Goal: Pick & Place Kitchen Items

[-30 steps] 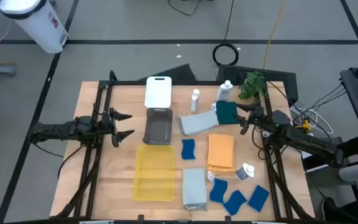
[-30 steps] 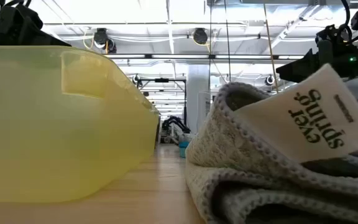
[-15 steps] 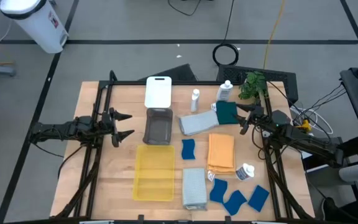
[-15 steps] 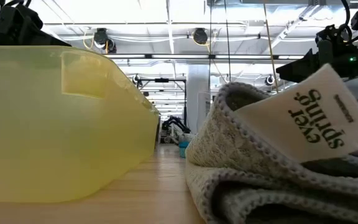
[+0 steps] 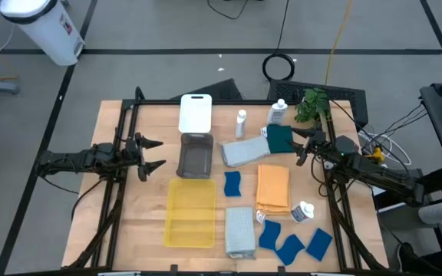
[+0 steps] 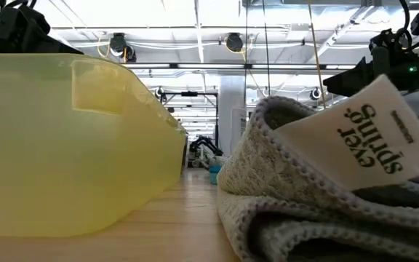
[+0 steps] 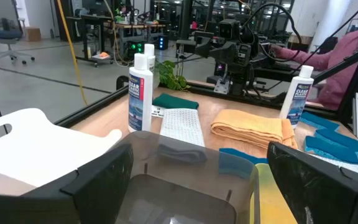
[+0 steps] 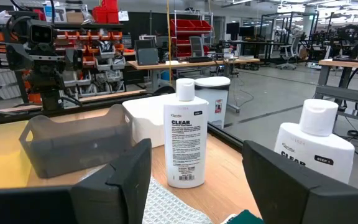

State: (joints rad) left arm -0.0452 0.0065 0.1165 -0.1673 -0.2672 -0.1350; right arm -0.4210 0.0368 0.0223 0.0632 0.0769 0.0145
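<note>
Folded cloths lie flat on the table: orange (image 5: pixel 273 186), dark teal (image 5: pixel 280 138), pale grey (image 5: pixel 244 152), and a second pale grey one (image 5: pixel 239 231) at the near edge. Several blue sponges (image 5: pixel 289 247) lie near right, and one (image 5: pixel 232 183) lies mid-table. White bottles stand at the far side (image 5: pixel 241 123) (image 5: pixel 278 112); a third (image 5: pixel 304 212) is beside the orange cloth. My left gripper (image 5: pixel 158 153) hovers open at the table's left, facing the grey tray (image 7: pixel 185 186). My right gripper (image 5: pixel 298 146) hovers open by the teal cloth, a bottle (image 8: pixel 184 134) ahead of it.
A white tray (image 5: pixel 195 113), a grey tray (image 5: pixel 196 156) and a yellow tray (image 5: pixel 191 212) stand in a row from far to near, left of centre. A green plant (image 5: pixel 311 105) sits at the far right corner. A person's pink sleeve (image 7: pixel 347 56) shows beyond the table.
</note>
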